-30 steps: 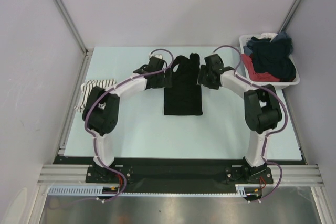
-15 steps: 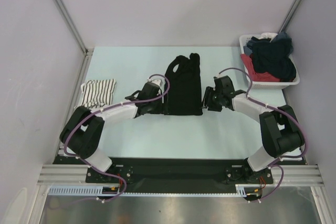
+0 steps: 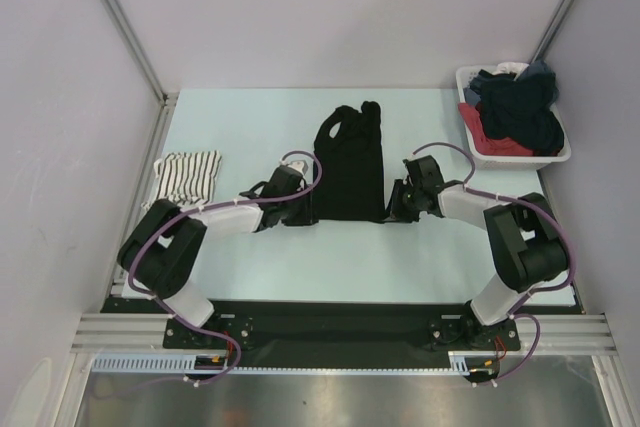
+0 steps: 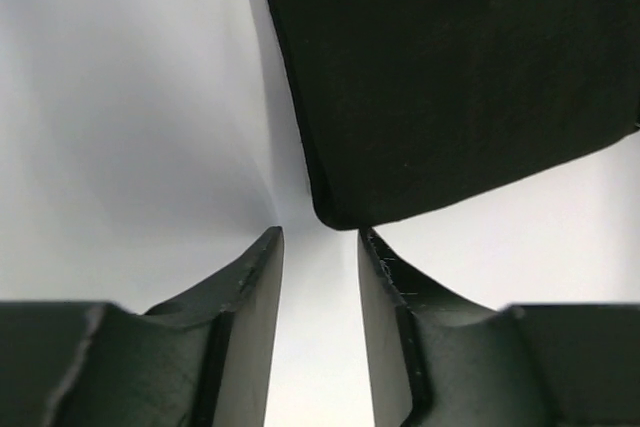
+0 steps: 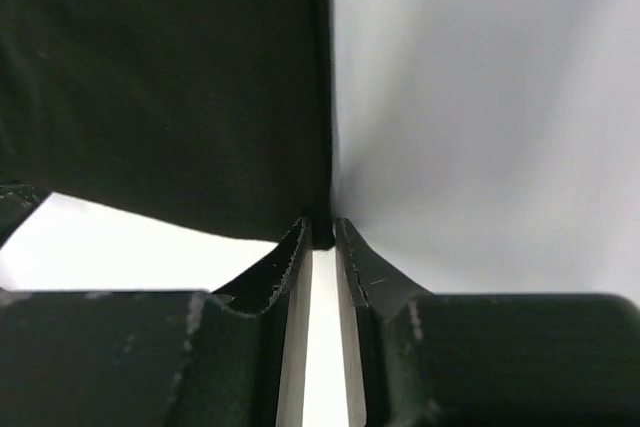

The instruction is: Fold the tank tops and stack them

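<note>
The black tank top [image 3: 350, 167] lies flat and lengthwise in the middle of the table, straps at the far end. The striped tank top [image 3: 188, 175] lies folded at the left. My left gripper [image 3: 305, 215] sits low at the black top's near left corner. In the left wrist view its fingers [image 4: 320, 232] stand apart, with the corner of the black top [image 4: 450, 77] just past the tips and nothing between them. My right gripper [image 3: 392, 209] is at the near right corner. In the right wrist view its tips [image 5: 322, 225] pinch the corner of the black top [image 5: 160, 77].
A white basket [image 3: 555, 157] heaped with dark and red clothes stands at the back right. Metal frame posts rise at the table's left and right far corners. Both arms lie low across the near half of the table.
Both arms have drawn back from the black top's strap end to its near corners and dropped low. Both grippers have narrowed, the right one down onto the corner.
</note>
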Available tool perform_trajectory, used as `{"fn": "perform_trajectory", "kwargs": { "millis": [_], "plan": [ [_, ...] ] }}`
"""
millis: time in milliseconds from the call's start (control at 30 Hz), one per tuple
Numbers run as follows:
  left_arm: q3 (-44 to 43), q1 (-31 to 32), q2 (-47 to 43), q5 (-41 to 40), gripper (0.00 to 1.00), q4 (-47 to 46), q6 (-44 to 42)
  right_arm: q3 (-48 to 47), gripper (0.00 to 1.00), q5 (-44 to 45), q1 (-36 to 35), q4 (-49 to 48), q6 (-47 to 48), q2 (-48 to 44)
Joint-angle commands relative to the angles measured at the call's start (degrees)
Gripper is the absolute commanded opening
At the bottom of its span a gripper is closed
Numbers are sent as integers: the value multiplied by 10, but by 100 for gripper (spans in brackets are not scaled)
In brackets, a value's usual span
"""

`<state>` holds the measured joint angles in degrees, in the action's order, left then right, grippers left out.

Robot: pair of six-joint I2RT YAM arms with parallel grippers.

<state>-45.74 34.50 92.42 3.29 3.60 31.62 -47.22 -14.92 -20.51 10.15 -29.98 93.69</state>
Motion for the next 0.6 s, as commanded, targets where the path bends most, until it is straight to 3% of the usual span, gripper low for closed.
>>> {"fn": "perform_trajectory", "kwargs": {
  "millis": [0, 167, 400, 567],
  "plan": [
    [9, 0, 12, -1, 40, -31, 9, 10, 20, -9, -1, -24, 3, 13],
    [27, 0, 4, -6, 36, -33, 13, 14, 20, -10, -1, -31, 3, 20],
    [65, 0, -79, -3, 44, -53, 21, 9, 21, -10, 0, -25, 8, 12],
    [33, 0, -78, -4, 51, -40, 19, 9, 20, -11, 0, -22, 8, 11]
  ]
}}
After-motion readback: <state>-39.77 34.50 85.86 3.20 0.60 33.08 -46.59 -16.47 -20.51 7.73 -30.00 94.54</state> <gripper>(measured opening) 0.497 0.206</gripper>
